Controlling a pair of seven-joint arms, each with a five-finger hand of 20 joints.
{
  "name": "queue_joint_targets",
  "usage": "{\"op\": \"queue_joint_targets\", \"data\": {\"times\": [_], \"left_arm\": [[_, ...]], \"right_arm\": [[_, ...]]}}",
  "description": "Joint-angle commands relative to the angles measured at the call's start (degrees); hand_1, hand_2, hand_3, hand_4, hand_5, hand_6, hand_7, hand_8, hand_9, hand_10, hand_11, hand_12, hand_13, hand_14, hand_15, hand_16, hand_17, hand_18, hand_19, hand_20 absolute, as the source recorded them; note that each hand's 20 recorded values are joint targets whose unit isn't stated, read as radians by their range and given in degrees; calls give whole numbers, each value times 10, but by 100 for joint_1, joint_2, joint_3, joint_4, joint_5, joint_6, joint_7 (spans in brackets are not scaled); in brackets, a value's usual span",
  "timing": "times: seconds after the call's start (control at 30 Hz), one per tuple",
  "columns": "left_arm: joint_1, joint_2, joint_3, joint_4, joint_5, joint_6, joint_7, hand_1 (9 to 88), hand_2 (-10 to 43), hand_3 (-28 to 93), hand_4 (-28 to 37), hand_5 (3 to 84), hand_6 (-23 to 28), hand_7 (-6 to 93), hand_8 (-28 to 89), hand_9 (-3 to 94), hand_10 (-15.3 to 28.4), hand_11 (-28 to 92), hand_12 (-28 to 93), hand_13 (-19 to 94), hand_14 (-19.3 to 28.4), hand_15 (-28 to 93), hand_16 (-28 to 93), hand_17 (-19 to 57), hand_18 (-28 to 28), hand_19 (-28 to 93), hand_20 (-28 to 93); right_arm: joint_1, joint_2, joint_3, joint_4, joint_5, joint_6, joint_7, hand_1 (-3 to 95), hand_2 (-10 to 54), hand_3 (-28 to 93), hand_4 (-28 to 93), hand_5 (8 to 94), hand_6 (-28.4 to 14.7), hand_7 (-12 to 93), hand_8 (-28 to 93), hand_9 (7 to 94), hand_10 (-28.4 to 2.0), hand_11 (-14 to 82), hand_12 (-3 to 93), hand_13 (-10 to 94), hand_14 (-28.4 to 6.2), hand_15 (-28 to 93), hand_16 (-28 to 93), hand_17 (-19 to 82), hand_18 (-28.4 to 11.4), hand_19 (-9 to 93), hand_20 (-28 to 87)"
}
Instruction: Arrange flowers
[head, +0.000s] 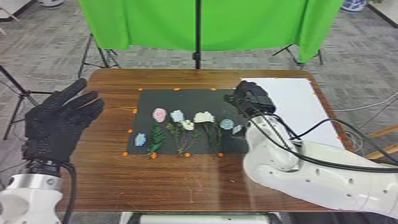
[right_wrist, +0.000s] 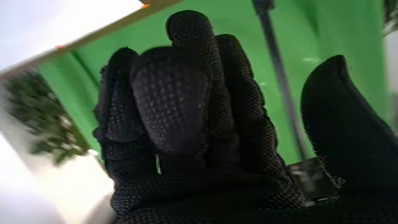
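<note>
Where the right hand (head: 252, 98) hung: by the dark mat's (head: 195, 95) far right corner and the white sheet (head: 293, 102); fingers mostly extended, thumb apart, nothing gripped.
Pale blue blossom (head: 226, 124): lay on the mat, near the hand, on its robot side.
White flower (head: 204, 117): lay left of that blossom.
Pink flower (head: 160, 115): lay farther left, well apart from the hand.
Left hand (head: 60, 120): was raised by the table's (head: 107, 175) left side, fingers parted, empty.

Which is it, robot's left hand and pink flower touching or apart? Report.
Apart: the head view shows brown table between the left hand and the pink flower.
</note>
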Motion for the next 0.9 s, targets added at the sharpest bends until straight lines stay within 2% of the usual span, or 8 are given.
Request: {"op": "queue_joint_targets", "data": {"times": [0.03,0.1,0.2,0.3,0.43,0.63,0.7,0.9], "left_arm": [[574,-192,-297,-7,156,-333,31,222,81,786,-248,366,93,174,-110,341,203,291,107,253,279,530,-110,-87,259,566,201],[686,-209,-327,22,130,-391,193,210,79,785,-257,347,75,173,-109,322,195,275,110,239,278,505,-102,-111,256,526,188],[788,-183,-275,105,3,-187,551,196,74,781,-271,338,58,163,-109,308,190,262,114,227,272,486,-89,-133,250,483,174],[893,-251,-408,168,334,-215,397,189,69,782,-279,338,56,162,-106,312,190,266,123,228,271,498,-78,-135,249,485,179],[918,-313,-497,280,489,-353,323,179,68,772,-281,330,47,158,-105,313,190,265,125,225,268,494,-77,-136,247,477,179],[933,-265,-603,443,325,-499,583,159,62,763,-282,317,28,149,-105,314,183,247,124,223,263,471,-72,-129,250,468,179],[944,-302,-657,460,265,-419,567,156,61,764,-282,313,25,148,-104,320,183,244,126,229,264,470,-67,-118,253,484,187],[899,-318,-695,493,211,-471,595,150,61,765,-283,297,18,150,-106,328,183,240,128,238,267,472,-62,-105,262,512,206]], "right_arm": [[-1636,577,2244,-500,1999,-17,-1748,195,94,795,-219,603,-68,152,-115,642,-204,226,149,643,-141,647,120,301,-224,848,-60],[-2060,632,2822,-567,2845,45,-2408,182,99,807,-230,574,-64,156,-120,611,-205,212,143,583,-167,599,88,243,-238,794,-58],[-2569,620,3534,-593,3973,22,-3196,170,101,812,-239,548,-64,152,-121,580,-206,195,141,536,-183,547,85,200,-244,725,-12],[-3002,571,4154,-599,4878,-162,-3686,160,100,820,-243,525,-61,143,-116,547,-202,179,138,494,-193,510,78,172,-241,680,0],[-3342,621,4561,-549,5873,-8,-4346,155,95,821,-255,498,-53,141,-117,512,-194,157,136,445,-200,442,95,126,-245,613,55],[-3929,697,5311,-494,7282,-282,-5180,147,89,825,-263,475,-40,135,-113,488,-183,139,134,405,-197,398,97,89,-244,564,67],[-4051,735,5465,-477,7749,-317,-5421,144,89,825,-265,469,-34,136,-113,482,-178,137,134,396,-198,391,100,81,-244,554,71],[-4430,823,5846,-515,8279,-420,-5742,143,90,824,-269,459,-26,138,-116,481,-172,135,137,397,-195,383,122,71,-240,527,116]]}}
